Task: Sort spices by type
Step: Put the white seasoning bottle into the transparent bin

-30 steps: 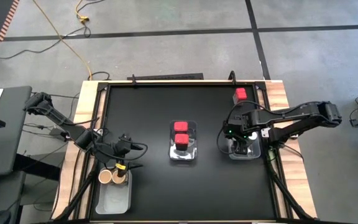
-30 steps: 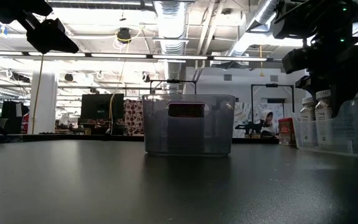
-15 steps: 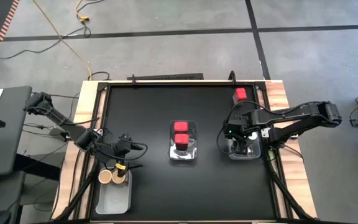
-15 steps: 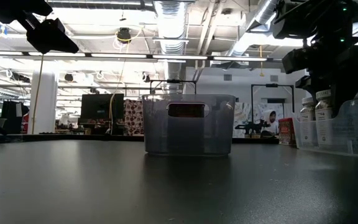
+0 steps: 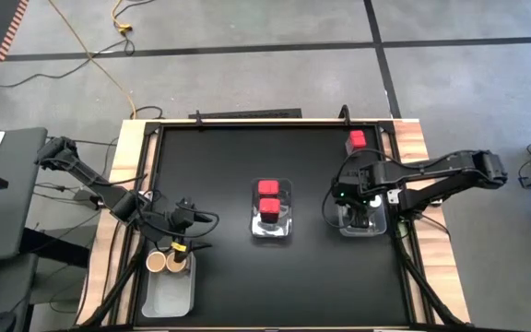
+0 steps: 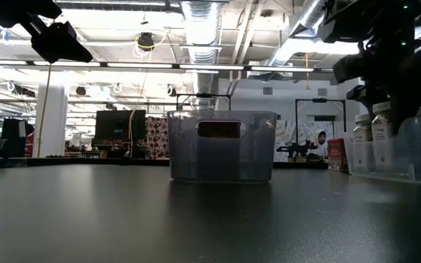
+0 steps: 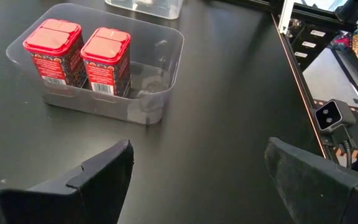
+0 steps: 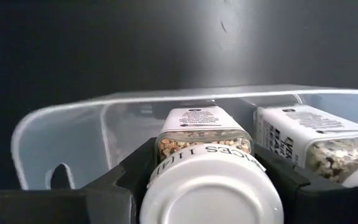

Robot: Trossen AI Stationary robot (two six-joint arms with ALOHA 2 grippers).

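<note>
White-lidded jar [image 8: 211, 186] sits between the right gripper's [image 8: 210, 163] fingers [image 8: 126, 168], inside the clear right-hand bin [image 5: 361, 228]. We read the fingers as closed on it: both dark pads press its sides just below the lid. We cannot tell whether it rests on the bin floor or hangs just above it. A second jar of the same kind [image 8: 312, 140] stands just beside it in that bin.

Red square-topped tins [image 5: 269, 188]: two stand side by side in the middle bin [image 5: 271, 231]; the left wrist view shows them at one end of it [image 7: 107, 59]. A third red tin [image 5: 357, 140] stands alone near the desk's far right corner, outside any bin.

Tan round-topped jars [image 5: 156, 262]: two show at the far end of the left bin [image 5: 169, 290], just beside the left gripper [image 5: 184, 214]. That gripper hovers over the desk edge with fingers spread wide and nothing between them.

Our judgement on progress: mostly sorted, each kind has its own bin. Left to do, as far as we see: release the white-lidded jar and move the stray red tin to the middle bin. Fewer containers are visible than we might expect; the arms may hide some.

Desk [image 5: 219, 175]: matte black top, pale wooden border. Floor is grey concrete with dark lines and a yellow cable [image 5: 90, 51]. Low view shows a large hall with ceiling ducts and strip lights.
</note>
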